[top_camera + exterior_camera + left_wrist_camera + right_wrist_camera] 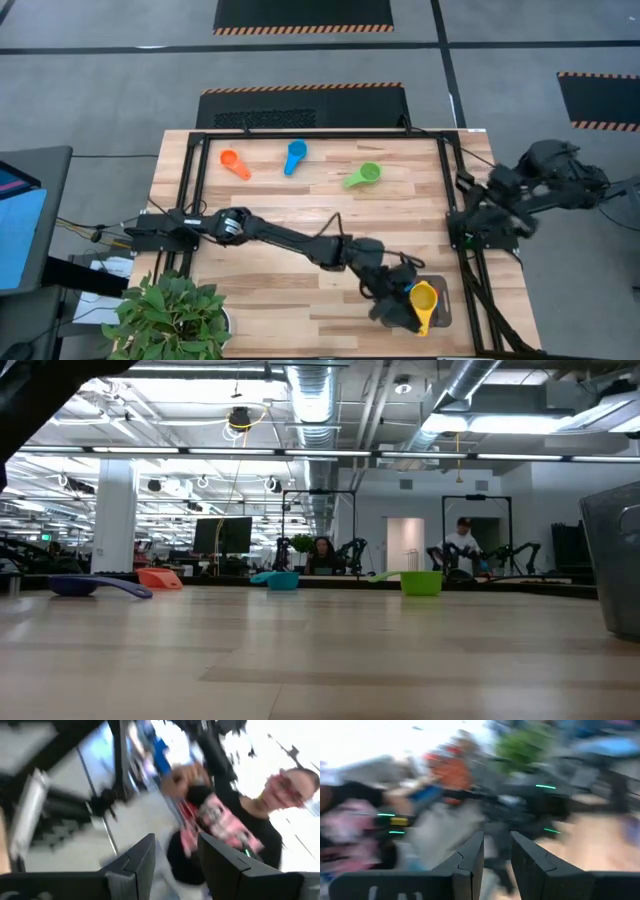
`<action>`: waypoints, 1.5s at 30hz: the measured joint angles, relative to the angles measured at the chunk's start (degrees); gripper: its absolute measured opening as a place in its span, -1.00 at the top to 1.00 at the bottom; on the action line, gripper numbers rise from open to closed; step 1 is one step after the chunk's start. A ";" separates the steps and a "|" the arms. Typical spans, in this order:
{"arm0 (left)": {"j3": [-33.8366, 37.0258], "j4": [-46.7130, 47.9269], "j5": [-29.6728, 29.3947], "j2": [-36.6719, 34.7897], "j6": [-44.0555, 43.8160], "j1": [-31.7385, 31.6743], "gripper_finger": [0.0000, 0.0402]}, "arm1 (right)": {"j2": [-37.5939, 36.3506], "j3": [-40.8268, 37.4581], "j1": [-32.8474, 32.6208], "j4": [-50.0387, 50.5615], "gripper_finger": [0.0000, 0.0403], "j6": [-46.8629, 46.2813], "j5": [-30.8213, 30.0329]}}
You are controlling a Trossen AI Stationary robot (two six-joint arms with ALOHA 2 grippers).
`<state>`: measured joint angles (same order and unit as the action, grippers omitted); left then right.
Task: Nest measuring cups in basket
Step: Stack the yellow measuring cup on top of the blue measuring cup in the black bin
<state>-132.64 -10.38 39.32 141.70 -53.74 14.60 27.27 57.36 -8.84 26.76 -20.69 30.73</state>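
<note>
Presently: basket (443, 290), near-right table corner, holds yellow cup (423, 298). Left gripper (393, 308), fingers apart, empty, well above it. Right gripper (496, 840), apart, empty, moving high over the table's right side. Orange cup (235, 163), blue cup (295, 155) and green cup (365, 176) wait far side.

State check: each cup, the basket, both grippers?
Orange plastic measuring cup: loose on the table, far side.
Blue plastic measuring cup: loose on the table, far side.
Green plastic measuring cup: loose on the table, far side.
Yellow plastic measuring cup: in the basket.
Dark grey plastic basket: near right corner of the table.
Left gripper: above the basket, fingers apart, empty.
Right gripper: high above the table's right side, fingers apart, empty.
</note>
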 joint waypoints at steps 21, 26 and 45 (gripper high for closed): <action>0.13 100.51 -38.92 -19.68 46.16 -5.24 0.33 | 33.40 4.08 -23.25 19.99 0.70 -24.71 -12.35; 0.13 100.35 -43.89 -21.00 46.14 -5.37 0.33 | 41.67 9.81 -31.74 25.61 0.79 -40.17 -23.74; 39.48 92.95 -55.02 -48.59 32.87 -4.74 0.33 | 66.12 28.01 -57.16 42.45 0.86 -96.47 -44.92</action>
<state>-93.16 82.56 -15.69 93.12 -20.87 9.86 93.38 85.37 -66.00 69.21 -117.16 -14.19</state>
